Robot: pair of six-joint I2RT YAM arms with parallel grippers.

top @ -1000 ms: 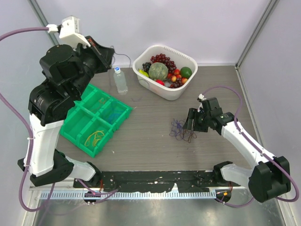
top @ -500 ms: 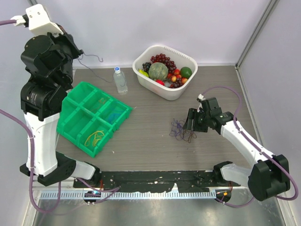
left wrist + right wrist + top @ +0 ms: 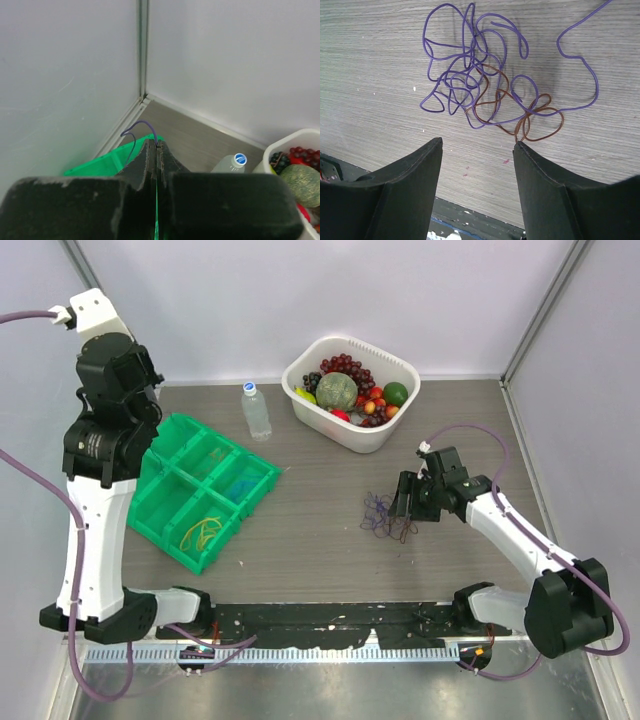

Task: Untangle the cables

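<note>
Right pincer (image 3: 477, 145) is wide open with nothing in it, hanging low over the bench (image 3: 320, 540), just bare wood between the fingers. Right ahead of its tips sits the tangle (image 3: 465, 82): purple loops crossing all over each other, with a brown cable (image 3: 527, 112) threaded through the near right side, everything lying flat on the wood. One purple tail wanders off to the far right. From the top camera the tangle is a bit right of centre on the bench, just left of that pincer.

Left pincer (image 3: 155, 146) is squeezed fully together, pinching a thin purple wire (image 3: 144, 122) right at the tips. The wire arcs up and curls back down on the left finger's side. That arm is reared up high at the back left corner, over the far end of the green tray (image 3: 240, 521), well apart from the tangle.

Tray is split into compartments: a yellow cable (image 3: 203, 532) lies in a near one and a blue cable (image 3: 240, 487) in the one by the right corner. A bottle (image 3: 256, 412) stands upright just behind the tray, and a white tub (image 3: 365, 438) of fruit sits further right along the back
</note>
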